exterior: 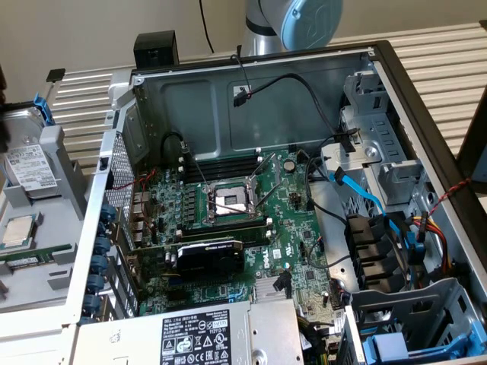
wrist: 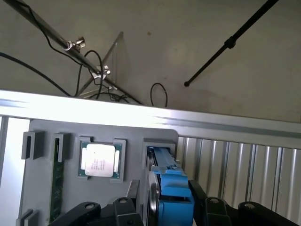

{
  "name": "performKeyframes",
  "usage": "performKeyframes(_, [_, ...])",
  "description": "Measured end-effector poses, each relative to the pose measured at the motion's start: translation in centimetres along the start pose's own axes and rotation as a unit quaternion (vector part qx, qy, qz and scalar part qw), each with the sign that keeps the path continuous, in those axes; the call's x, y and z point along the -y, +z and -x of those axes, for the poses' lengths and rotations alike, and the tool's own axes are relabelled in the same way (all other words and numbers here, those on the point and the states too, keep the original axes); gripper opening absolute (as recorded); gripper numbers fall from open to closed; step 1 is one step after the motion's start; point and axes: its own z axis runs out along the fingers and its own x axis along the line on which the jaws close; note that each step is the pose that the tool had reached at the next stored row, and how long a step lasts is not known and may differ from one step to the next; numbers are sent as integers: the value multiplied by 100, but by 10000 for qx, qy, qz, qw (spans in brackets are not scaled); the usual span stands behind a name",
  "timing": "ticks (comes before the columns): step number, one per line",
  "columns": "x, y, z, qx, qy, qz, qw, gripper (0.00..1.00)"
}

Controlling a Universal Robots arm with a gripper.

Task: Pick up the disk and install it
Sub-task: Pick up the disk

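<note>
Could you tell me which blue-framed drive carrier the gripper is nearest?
The disk standing in the grey holder outside the case; the other carrier sits inside the case.

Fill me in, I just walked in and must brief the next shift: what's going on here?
The robot's end effector is right at the disk, which stands on edge in a slot of the grey holder, next to a CPU chip. The disk is not yet lifted out, and the open computer case sits beside the holder.
</note>
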Motion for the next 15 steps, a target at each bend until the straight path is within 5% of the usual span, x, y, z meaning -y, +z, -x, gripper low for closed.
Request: performKeyframes(15, [-18, 24, 17, -1, 16, -15, 10000, 53])
